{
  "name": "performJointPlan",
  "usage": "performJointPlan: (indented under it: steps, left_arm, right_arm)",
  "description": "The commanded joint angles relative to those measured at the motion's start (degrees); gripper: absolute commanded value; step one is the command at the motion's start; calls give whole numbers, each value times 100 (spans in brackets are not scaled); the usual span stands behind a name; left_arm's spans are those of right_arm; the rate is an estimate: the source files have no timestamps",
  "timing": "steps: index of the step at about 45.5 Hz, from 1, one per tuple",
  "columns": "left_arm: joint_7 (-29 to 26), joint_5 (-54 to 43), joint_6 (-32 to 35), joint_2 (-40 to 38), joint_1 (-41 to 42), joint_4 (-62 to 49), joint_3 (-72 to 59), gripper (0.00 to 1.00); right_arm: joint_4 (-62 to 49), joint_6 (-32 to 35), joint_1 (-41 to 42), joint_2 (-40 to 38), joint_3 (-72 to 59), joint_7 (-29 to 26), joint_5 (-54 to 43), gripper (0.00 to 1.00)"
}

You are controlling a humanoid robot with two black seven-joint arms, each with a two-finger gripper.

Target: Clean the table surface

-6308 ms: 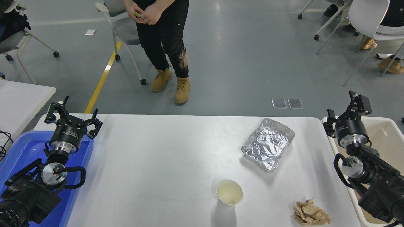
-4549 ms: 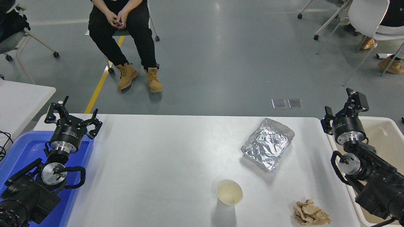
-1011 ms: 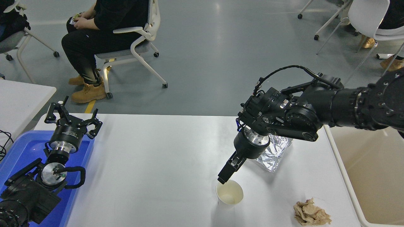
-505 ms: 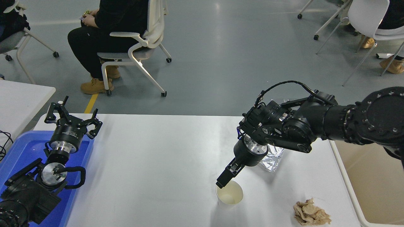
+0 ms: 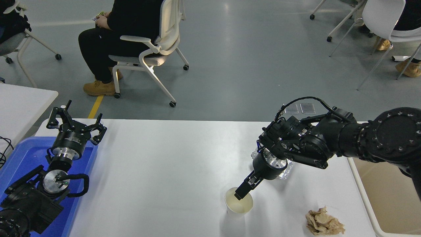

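Observation:
The table surface (image 5: 164, 171) is a wide white top. On it, near the front, stands a white paper cup (image 5: 239, 210), upright and open-mouthed. My right gripper (image 5: 239, 196) reaches down from the right, and its tip dips into the cup's mouth at the far right rim. A crumpled foil tray (image 5: 286, 170) lies behind the wrist, mostly hidden by it. At the front right lies a crumpled brown paper (image 5: 324, 223). My left gripper (image 5: 76, 121) is parked open at the table's far left corner, holding nothing.
A blue bin (image 5: 19, 154) sits under the left arm at the left edge. A beige bin (image 5: 388, 191) stands off the table's right side. A smaller white table (image 5: 23, 105) is at far left. A person sits on a rolling chair (image 5: 154, 49) beyond the table.
My right arm swung in from the right edge over the foil tray, then lowered toward the cup; its tip now sits inside the rim. The person sat down and rolled their chair.

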Motion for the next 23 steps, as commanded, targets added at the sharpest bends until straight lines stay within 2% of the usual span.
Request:
performJointPlan:
  steps: [1, 13, 14, 23]
  left_arm:
    - [0, 0, -5, 0, 0, -5, 0, 100]
    - [0, 0, 4, 0, 0, 3, 0, 100]
    - [0, 0, -5, 0, 0, -5, 0, 100]
    - [0, 0, -5, 0, 0, 3, 0, 100]
  right_arm:
    - [-80, -290, -182, -4, -13, 20, -49, 92]
    - [-71, -483, -182, -30, -21, 161, -181, 78]
    - [-71, -518, -173, -30, -21, 239, -224, 73]
    - [-115, -624, -173, -30, -21, 459, -365, 48]
